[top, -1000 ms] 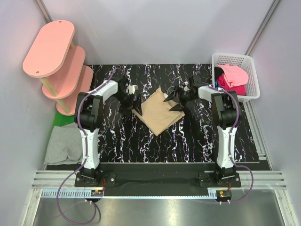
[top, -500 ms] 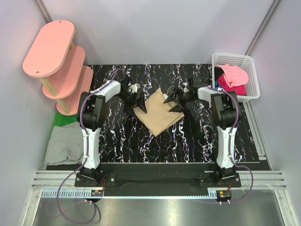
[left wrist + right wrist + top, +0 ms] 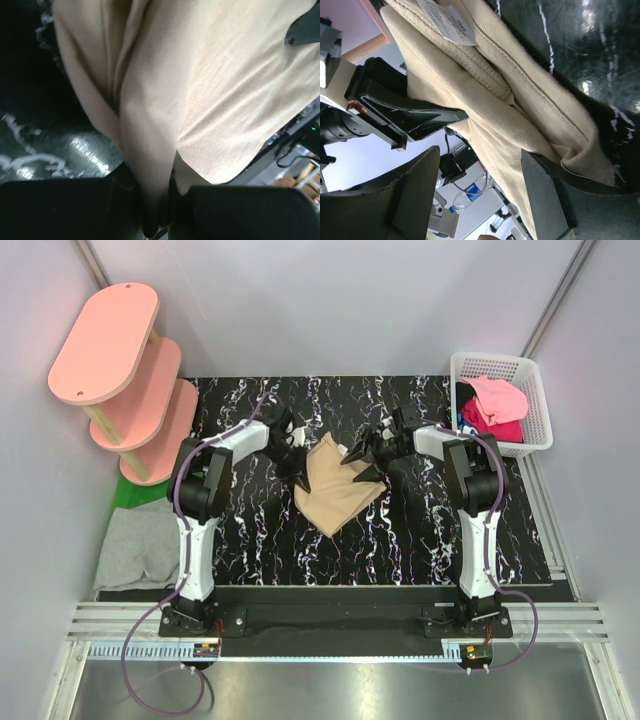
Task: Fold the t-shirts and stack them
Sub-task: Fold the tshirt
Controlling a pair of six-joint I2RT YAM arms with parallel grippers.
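The tan t-shirt (image 3: 338,488) lies folded on the black marbled table (image 3: 420,540), a white label (image 3: 447,22) showing by its collar. My left gripper (image 3: 296,462) is shut on the shirt's left edge. In the left wrist view a fold of tan cloth (image 3: 150,150) is pinched between the dark fingers (image 3: 65,210). My right gripper (image 3: 362,459) stands open at the shirt's right corner, with the cloth edge (image 3: 510,145) running between its spread fingers (image 3: 417,195). Pink and magenta t-shirts (image 3: 495,403) fill the basket. A grey t-shirt (image 3: 135,545) lies over a green one (image 3: 128,496) on the left.
The white basket (image 3: 540,410) stands at the table's back right. Rigid pink oval shelves (image 3: 120,370) stand at the back left, off the table's corner. The grey and green pile sits beside the left arm's base, off the table's left edge.
My left gripper moved right onto the tan shirt's left edge and closed on it, bunching the cloth. The right gripper edged left over the right corner and stayed open.
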